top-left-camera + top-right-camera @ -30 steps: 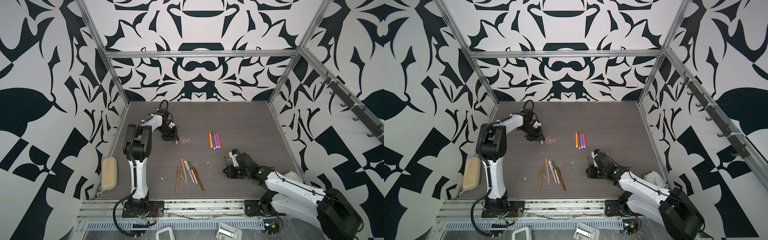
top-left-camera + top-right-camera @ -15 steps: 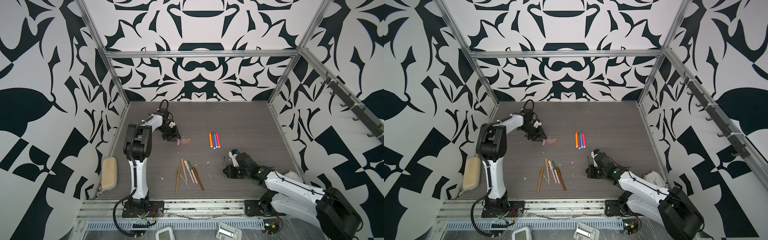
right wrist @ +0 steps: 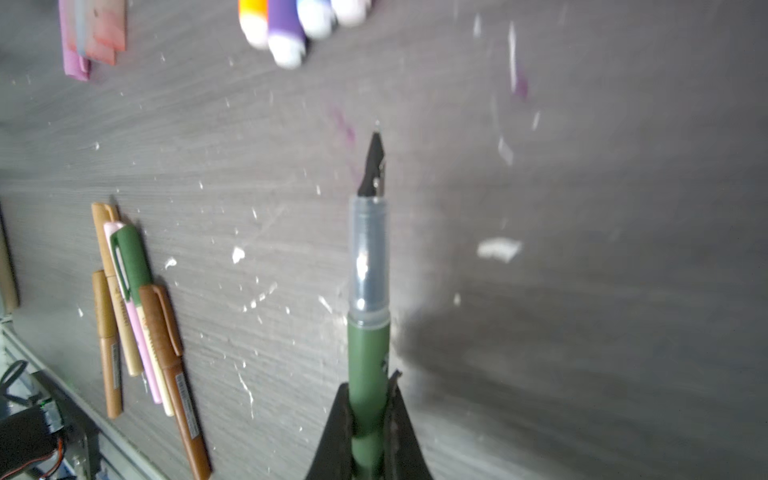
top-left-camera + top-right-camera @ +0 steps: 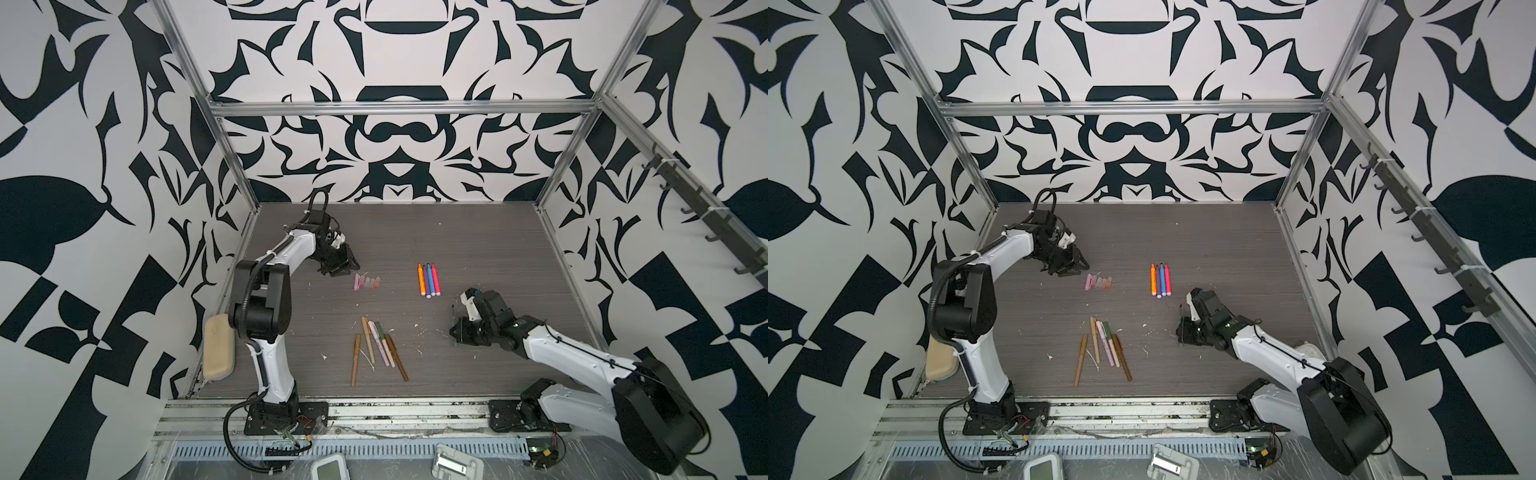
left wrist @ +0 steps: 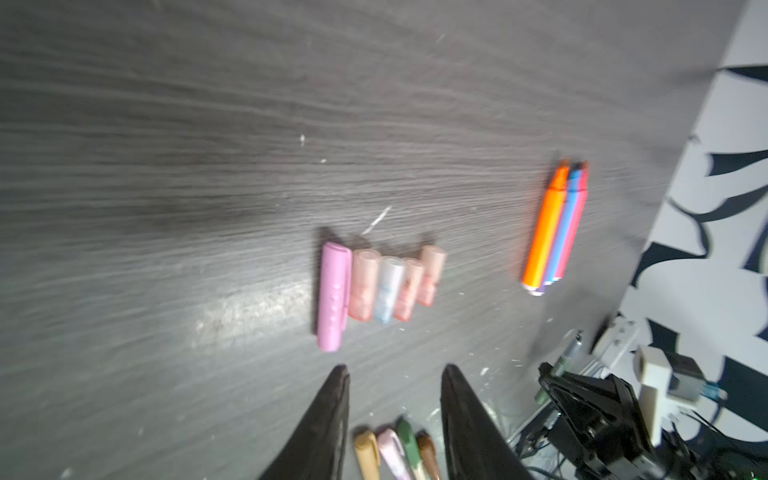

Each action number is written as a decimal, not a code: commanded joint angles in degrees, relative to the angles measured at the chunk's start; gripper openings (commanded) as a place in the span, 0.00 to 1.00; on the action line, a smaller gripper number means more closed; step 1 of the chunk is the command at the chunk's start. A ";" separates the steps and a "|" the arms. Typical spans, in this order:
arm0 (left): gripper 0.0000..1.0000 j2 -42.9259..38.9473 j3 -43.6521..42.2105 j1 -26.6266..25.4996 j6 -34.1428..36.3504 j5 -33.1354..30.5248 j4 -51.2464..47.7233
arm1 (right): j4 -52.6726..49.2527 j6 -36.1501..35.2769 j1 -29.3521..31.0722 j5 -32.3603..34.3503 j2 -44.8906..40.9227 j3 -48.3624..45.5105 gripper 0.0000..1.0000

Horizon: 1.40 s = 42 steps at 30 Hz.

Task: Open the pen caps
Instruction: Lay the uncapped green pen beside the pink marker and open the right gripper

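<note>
While the right fingers (image 3: 332,436) are clamped on the barrel of a slim olive-green pen (image 3: 368,353) with a clear plastic grip section and a bare black nib, the left fingers (image 5: 328,424) stand narrowly apart with nothing between them. The olive-green pen juts straight out from the right fingers over the right half of the dark grey wood-grain worktop (image 4: 478,232), near its front.

The left fingers hang just beside a row of pen caps (image 4: 366,282) lying on the far left part of the worktop, not touching it. In the left wrist view the row is made up of one opaque pink plastic cap (image 5: 332,299) with a clip, the longest of them, and four stubby translucent caps (image 5: 388,291) in pinkish and bluish clear plastic. All five lie side by side and touch.

To the right of the row, well apart from it, four bright plastic markers (image 4: 428,279) in orange, purple, blue and pink lie parallel and touching. Their pointed tips face the far wall and their white ends face the front.

Nearer the front edge, five thin capped pens (image 4: 376,345) in tan, brown, pale pink and olive lie fanned out, caps on. Small white scraps (image 3: 498,249) are scattered over the worktop around the held pen.
</note>
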 commanded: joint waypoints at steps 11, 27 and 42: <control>0.40 -30.22 -17.55 2.91 -7.02 5.33 -1.19 | -7.68 -13.93 -11.12 -11.30 27.48 30.51 0.00; 0.47 -52.88 -28.09 2.86 -3.81 -1.95 -8.40 | -6.72 -14.15 -13.44 -15.61 36.58 35.01 0.31; 0.47 -52.71 -29.02 2.86 -4.34 -1.66 -7.34 | -4.47 -11.76 -14.11 -20.00 39.30 37.89 0.47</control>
